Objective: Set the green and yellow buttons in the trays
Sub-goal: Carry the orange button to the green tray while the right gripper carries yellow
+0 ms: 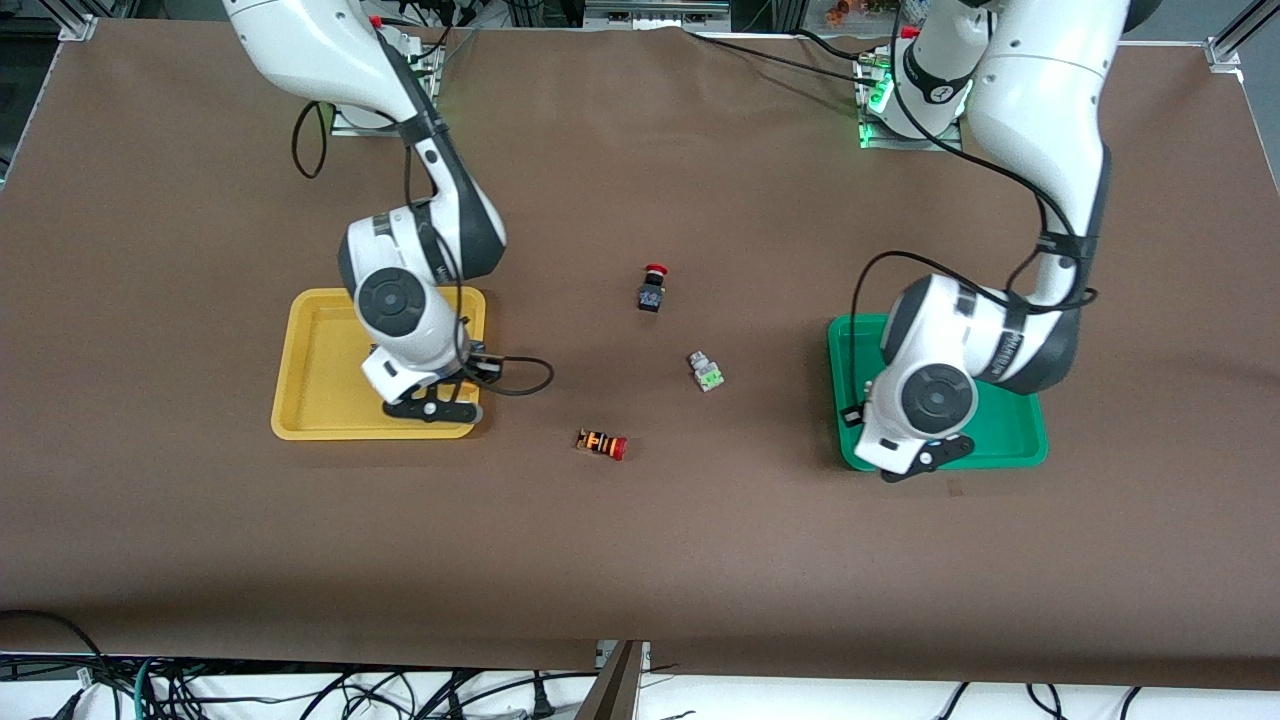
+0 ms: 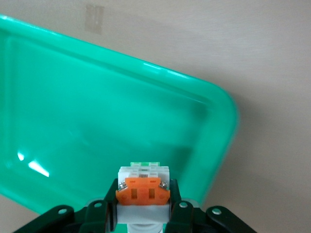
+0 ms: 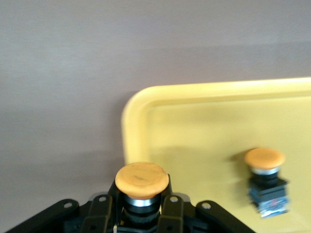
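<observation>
My left gripper (image 1: 925,455) is shut on a light grey button with an orange face (image 2: 143,190), held over the green tray (image 1: 1010,430) at its edge nearer the yellow tray; the tray fills the left wrist view (image 2: 97,116). My right gripper (image 1: 432,405) is shut on a black button with a yellow-orange cap (image 3: 142,179), held over a corner of the yellow tray (image 1: 310,370). A second yellow-capped button (image 3: 266,180) lies in the yellow tray (image 3: 194,121). A grey button with a green face (image 1: 706,371) lies on the table between the trays.
A black button with a red cap (image 1: 652,288) lies mid-table, farther from the camera than the green-faced one. An orange-striped button with a red cap (image 1: 601,443) lies nearer the camera. Brown table cover (image 1: 640,560) all round.
</observation>
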### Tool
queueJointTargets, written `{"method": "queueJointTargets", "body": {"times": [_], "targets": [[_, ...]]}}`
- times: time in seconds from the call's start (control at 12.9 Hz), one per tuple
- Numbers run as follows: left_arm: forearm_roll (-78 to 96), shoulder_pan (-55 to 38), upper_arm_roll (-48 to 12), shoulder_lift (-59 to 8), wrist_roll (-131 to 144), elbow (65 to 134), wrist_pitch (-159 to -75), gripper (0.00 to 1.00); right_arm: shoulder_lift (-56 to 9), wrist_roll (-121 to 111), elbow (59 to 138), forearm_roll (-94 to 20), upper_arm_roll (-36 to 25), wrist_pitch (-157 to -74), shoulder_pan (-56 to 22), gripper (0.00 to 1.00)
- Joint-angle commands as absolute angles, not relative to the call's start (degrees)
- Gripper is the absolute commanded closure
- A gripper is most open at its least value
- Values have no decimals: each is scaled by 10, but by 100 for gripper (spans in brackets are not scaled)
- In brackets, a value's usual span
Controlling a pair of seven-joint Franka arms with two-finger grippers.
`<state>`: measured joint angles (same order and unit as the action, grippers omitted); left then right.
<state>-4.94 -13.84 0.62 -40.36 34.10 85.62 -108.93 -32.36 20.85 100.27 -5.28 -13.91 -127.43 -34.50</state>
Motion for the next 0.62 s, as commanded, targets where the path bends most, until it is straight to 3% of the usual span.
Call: {"method": "queueJointTargets", "body": {"times": [0.0,0.08,0.16,0.23,0.31,0.54], "targets": [[-51,-88,-24,-390,258,918,-1150,38,-318,171,1040,-62,-142,-1295,-332,61],[-51,-87,-30,-388,258,917,-1149,0,-316,167,1062,-62,-143,-1322,-332,50],[-51,-88,-32,-380,258,916,-1149,0,-314,163,1084,-62,-143,-1345,-331,29],[-50,-93,-33,-374,258,910,-1148,0,-307,163,1088,-62,-144,-1346,-330,16],[-50,-96,-47,-367,259,899,-1140,0,-295,162,1086,-62,-144,-1341,-330,9],[-13,-107,-117,-370,270,840,-1130,0,-268,166,1035,-64,-143,-1262,-330,2]]}}
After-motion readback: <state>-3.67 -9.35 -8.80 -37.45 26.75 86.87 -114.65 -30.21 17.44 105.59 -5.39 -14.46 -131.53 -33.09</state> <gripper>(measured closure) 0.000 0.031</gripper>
